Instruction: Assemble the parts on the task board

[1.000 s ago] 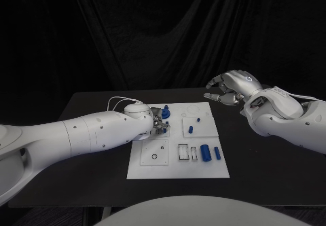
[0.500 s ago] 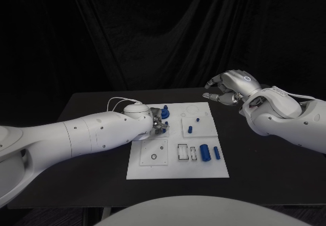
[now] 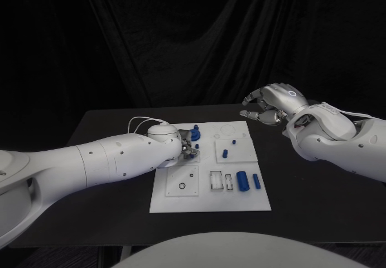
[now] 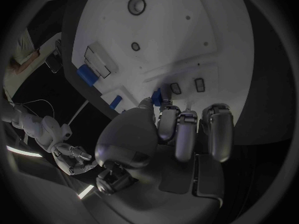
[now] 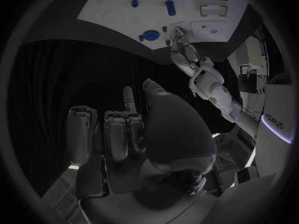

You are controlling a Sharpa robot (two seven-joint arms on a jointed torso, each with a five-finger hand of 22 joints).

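Note:
The white task board (image 3: 211, 198) lies in the middle of the table. My left hand (image 3: 188, 147) is low over its back left part, and thumb and a finger pinch a small blue part (image 4: 156, 96) there, also seen from the head as the small blue part (image 3: 197, 146). Just behind the hand stands a round blue part (image 3: 196, 134). Two short blue pegs (image 3: 226, 153) stand to its right. Two blue cylinders (image 3: 244, 181) lie at the board's front right. My right hand (image 3: 271, 105) hangs raised over the table's back right corner, fingers curled in with nothing in them.
Black rectangular slots (image 3: 217, 180) and a small ring (image 3: 182, 186) mark the board's front half. Round outlines (image 3: 227, 131) mark its back right. The black table (image 3: 305, 195) stretches right of the board, under my right forearm (image 3: 338, 139).
My left forearm has sunk slightly; the hand stays at the same spot on the board. The right hand has not moved.

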